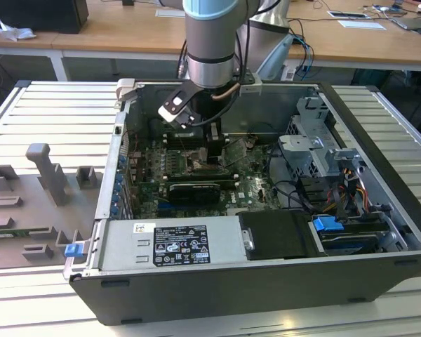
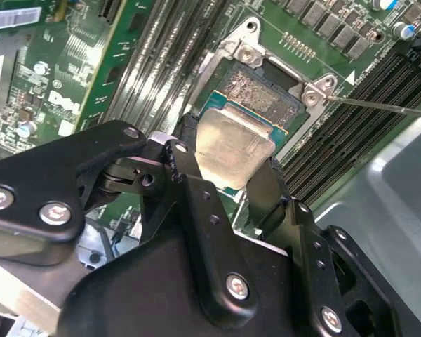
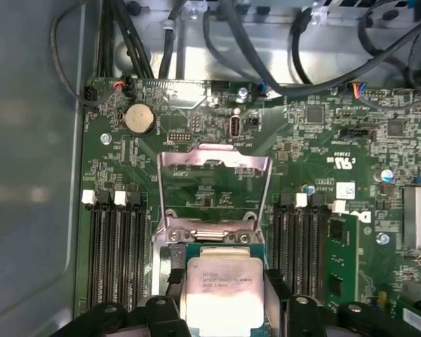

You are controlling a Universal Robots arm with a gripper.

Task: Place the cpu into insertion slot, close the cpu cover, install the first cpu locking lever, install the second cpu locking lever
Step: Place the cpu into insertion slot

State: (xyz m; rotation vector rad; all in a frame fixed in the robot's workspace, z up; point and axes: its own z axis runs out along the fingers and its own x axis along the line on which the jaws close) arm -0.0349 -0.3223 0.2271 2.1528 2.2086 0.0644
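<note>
My gripper (image 2: pixel 228 160) is shut on the cpu (image 2: pixel 235 144), a flat square chip with a pale metal top, one black finger on each of two opposite edges. In the first wrist view the cpu (image 3: pixel 221 284) sits between the fingers (image 3: pixel 174 277) just past the cover's hinge. It hovers low over the insertion slot (image 2: pixel 266 91), whose dark contact field and silvery rim show beyond the chip; I cannot tell whether they touch. The cpu cover (image 3: pixel 214 156), a thin silvery frame, is swung open away from the slot. In the exterior view the gripper (image 1: pixel 208 151) reaches down into the computer case.
Long black memory slots (image 3: pixel 116 246) flank the socket on both sides. A thin metal lever rod (image 2: pixel 386 105) sticks out beside the socket corner. Black cables (image 3: pixel 266 42) run along the case wall. A drive cage (image 1: pixel 316 151) and power supply (image 1: pixel 172 242) crowd the case.
</note>
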